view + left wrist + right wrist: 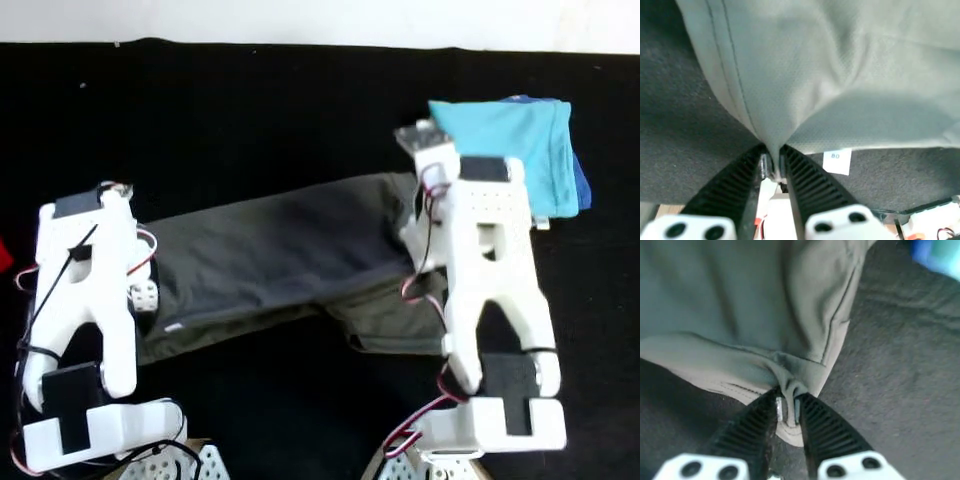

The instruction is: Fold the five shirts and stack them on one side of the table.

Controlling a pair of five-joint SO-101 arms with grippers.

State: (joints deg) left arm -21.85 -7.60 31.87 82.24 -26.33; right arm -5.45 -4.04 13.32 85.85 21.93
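Note:
An olive-grey shirt [290,250] lies stretched across the middle of the black table, held at both ends. My left gripper [773,161] is shut on a pinch of its fabric [805,85] at the left end, close to a small white label [836,161]. At the right end, my right gripper [787,405] is shut on a bunched fold near a seam of the same shirt [740,305]. In the high view the left arm [85,290] stands at the shirt's left end and the right arm [480,260] at its right end.
A stack of folded shirts, turquoise [510,145] over blue [580,185], sits at the back right, just behind the right arm. The black table cover [250,110] reaches back to a white wall. A bit of red [4,255] shows at the left edge.

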